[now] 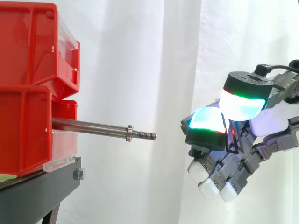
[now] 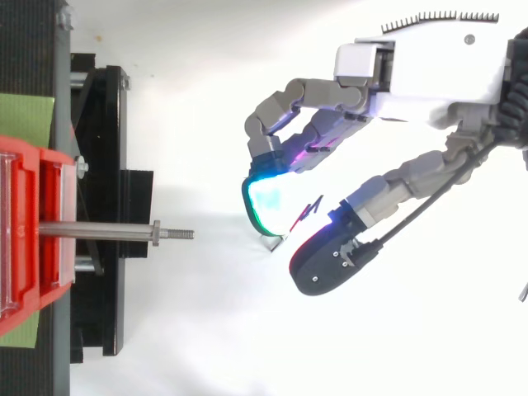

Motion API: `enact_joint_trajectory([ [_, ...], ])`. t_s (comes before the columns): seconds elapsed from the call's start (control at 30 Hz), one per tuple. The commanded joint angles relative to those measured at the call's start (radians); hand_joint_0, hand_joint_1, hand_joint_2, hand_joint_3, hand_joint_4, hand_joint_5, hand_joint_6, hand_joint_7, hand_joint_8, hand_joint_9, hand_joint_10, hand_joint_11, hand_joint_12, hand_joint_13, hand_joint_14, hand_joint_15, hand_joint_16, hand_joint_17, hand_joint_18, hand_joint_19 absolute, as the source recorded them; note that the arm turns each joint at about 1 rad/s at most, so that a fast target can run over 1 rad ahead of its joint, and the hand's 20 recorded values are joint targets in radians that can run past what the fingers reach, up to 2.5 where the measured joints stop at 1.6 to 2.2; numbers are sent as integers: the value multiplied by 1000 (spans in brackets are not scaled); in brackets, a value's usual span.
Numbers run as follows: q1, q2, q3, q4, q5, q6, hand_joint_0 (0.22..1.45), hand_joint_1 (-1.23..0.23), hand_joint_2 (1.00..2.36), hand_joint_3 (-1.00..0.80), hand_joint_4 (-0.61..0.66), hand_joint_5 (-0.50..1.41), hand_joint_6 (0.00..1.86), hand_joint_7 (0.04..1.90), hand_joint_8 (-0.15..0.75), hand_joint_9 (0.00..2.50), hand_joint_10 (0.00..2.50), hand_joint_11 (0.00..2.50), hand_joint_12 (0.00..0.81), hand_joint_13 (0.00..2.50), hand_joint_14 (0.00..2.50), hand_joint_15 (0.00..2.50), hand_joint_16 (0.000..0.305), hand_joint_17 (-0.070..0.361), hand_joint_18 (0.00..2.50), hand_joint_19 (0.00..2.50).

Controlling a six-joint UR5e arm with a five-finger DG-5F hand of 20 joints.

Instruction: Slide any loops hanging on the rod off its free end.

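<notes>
Several red bins [image 1: 28,56] stand stacked at the left before a white curtain [image 1: 140,46], the upper ones with clear front lips, and they rest on a black stand [image 1: 37,191] whose frame runs far to near in the top view. A green sheet [image 2: 25,120] lies under the bins on that stand. At the right, the robot hand [image 1: 247,154] hangs in the air, reaching in from the right edge and glowing cyan and green on the side turned toward the bins. The robot hand grips a thin piece between its fingertips. The rod [image 1: 88,126], a plain steel bar, sticks out of the lower red bin and runs level to the right. Near its free end sits a small collar [image 1: 129,133], and beyond that a short threaded tip [image 1: 145,136] points at the robot hand. An open gap separates the tip from the robot hand. In the top view the rod [image 2: 99,232] lies roughly in line with the glowing part of the robot hand [image 2: 429,74], which sits a little higher than the rod in the side view.
</notes>
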Motion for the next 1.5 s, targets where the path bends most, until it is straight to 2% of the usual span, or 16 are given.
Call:
enact_joint_trajectory([
  [0.0, -2, 0, 2, -24, -1, 6, 658, -793, 1002, -490, 122, -207, 823, 1276, 268, 756, 4, 131, 266, 739, 1, 75, 42, 95, 682, 164],
  [0.23, 2, 0, 2, -49, -1, 6, 604, -652, 1000, -500, 137, -198, 817, 1266, 281, 766, 4, 125, 273, 727, 3, 77, 43, 96, 654, 188],
  [0.67, 3, 0, 2, -52, 5, 9, 604, -496, 1000, -500, 157, -184, 802, 1247, 291, 806, 6, 114, 272, 723, 3, 88, 41, 93, 625, 194],
  [1.03, 5, 0, 2, -56, 5, 16, 616, -454, 1002, -477, 193, -151, 706, 1231, 287, 836, 3, 110, 272, 718, 3, 90, 41, 92, 604, 206],
  [1.1, 6, 0, 2, -64, 5, 19, 619, -461, 1003, -467, 196, -148, 698, 1236, 291, 837, 6, 113, 272, 718, 3, 86, 41, 92, 597, 203],
  [1.2, 6, 0, 2, -64, 5, 21, 611, -569, 1006, -439, 183, -139, 647, 1345, 289, 835, 4, 121, 273, 714, 4, 88, 41, 92, 593, 190],
  [1.27, 6, 0, 2, -64, 5, 21, 608, -662, 1007, -424, 178, -148, 658, 1347, 288, 819, 4, 122, 273, 710, 3, 87, 41, 92, 582, 187],
  [1.47, 6, 0, 0, -64, 5, 21, 621, -777, 1005, -427, 165, -174, 706, 1299, 280, 795, 4, 132, 274, 699, 1, 78, 41, 91, 575, 179],
])
